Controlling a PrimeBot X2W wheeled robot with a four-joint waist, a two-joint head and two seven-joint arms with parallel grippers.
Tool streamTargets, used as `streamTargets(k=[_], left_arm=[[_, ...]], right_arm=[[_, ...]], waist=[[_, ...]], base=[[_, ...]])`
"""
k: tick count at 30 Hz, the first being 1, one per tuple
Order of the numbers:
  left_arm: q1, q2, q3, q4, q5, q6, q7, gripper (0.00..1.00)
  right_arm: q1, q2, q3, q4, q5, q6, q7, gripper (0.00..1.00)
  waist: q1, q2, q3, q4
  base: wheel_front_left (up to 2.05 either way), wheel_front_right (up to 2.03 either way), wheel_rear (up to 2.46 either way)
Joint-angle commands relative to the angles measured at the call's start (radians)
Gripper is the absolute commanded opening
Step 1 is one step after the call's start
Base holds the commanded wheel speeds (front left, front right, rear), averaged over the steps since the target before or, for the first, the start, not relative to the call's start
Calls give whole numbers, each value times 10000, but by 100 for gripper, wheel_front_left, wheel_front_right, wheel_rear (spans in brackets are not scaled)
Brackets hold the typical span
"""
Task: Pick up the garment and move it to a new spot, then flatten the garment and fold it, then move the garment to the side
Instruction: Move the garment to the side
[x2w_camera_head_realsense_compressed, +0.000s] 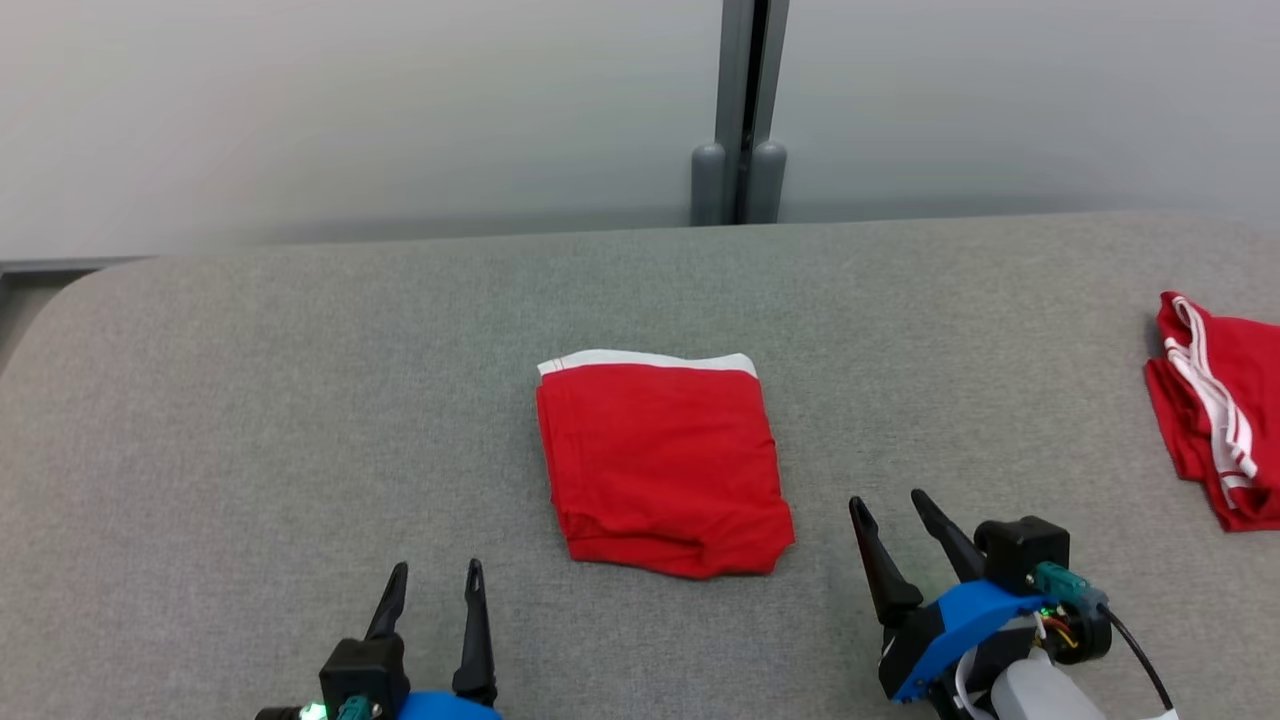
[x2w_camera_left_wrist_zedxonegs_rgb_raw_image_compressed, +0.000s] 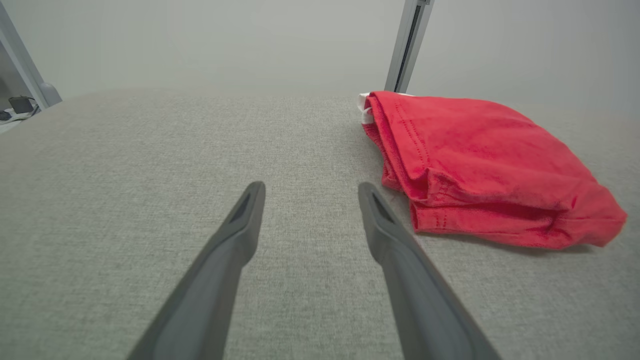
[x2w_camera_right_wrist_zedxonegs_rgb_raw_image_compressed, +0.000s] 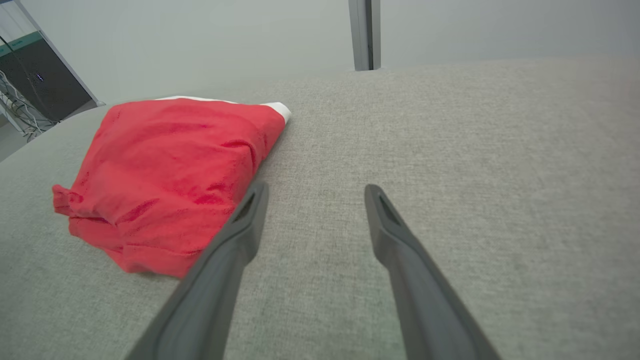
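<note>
Two red cloth garments lie in view: one folded red garment with a white band (x2w_camera_head_realsense_compressed: 660, 465) and one rumpled red garment with white stripes (x2w_camera_head_realsense_compressed: 1215, 420). There are two end effectors, the left end effector (x2w_camera_head_realsense_compressed: 437, 566) and the right end effector (x2w_camera_head_realsense_compressed: 887, 498), each with two long dark fingers (x2w_camera_head_realsense_compressed: 473, 625), four fingers in all. There is one grey fabric-covered surface (x2w_camera_head_realsense_compressed: 250, 420). One grey upright metal post (x2w_camera_head_realsense_compressed: 745, 100) stands behind it, with two rounded feet.

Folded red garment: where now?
Head view: the folded red garment lies centred on the table, between the left claw and right claw, touching neither; another red garment sits far right.
</note>
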Motion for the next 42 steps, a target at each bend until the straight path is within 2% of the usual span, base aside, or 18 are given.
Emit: streamTargets(k=[1,9,16,24,25,26,27,28,31,35,39,42], left_arm=[[-262,9,-92,-75,-69,14,-40,100],[-855,11,-836,-77,-369,175,-40,100],[-1107,9,-1384,16,-511,296,-40,100],[-1267,9,-1638,132,-541,338,-40,100],[-1269,9,-1629,132,-534,341,-40,100],[-1260,9,-1608,132,-523,350,-40,100],[-1260,9,-1580,130,-509,355,-40,100],[-1268,9,-1555,125,-467,354,-40,100],[-1299,11,-1482,146,-409,323,-40,100],[-1297,9,-1371,158,-324,270,-40,100],[-1214,4,-1174,159,-244,155,-40,100],[-1190,8,-1039,152,-167,51,-40,100]], right_arm=[[-224,-1,19,-40,-55,0,-22,100],[-820,-82,128,-202,-31,0,-22,100],[-1280,-67,339,-313,356,0,-22,100],[-1507,-23,-419,1137,1190,3,1,100],[-1521,-15,-453,1305,1339,3,4,85],[-1562,-12,-344,1435,1512,2,11,48],[-1589,5,-128,1539,1767,3,13,31],[-1622,27,60,1649,1980,3,15,0],[-1739,58,514,1897,2481,5,36,0],[-1851,5,590,1782,2608,-3,24,0],[-1655,-80,464,1585,2735,-10,1,0],[-1473,-67,537,1479,2790,-9,1,0]], waist=[[0,-1,249,169],[0,-1,1315,975],[0,-1,1788,1618],[0,-1,1876,1971],[0,-1,1878,1969],[0,-1,1880,1956],[0,-1,1886,1932],[0,-1,1892,1886],[0,-1,1883,1705],[0,-1,1742,1261],[0,-1,1487,467],[0,-1,1314,-402]], base=[[0,0,0],[0,0,0],[0,0,0],[0,0,0],[0,0,0],[0,0,0],[0,0,0],[0,0,0],[0,0,0],[0,0,0],[0,0,0],[0,0,0]])
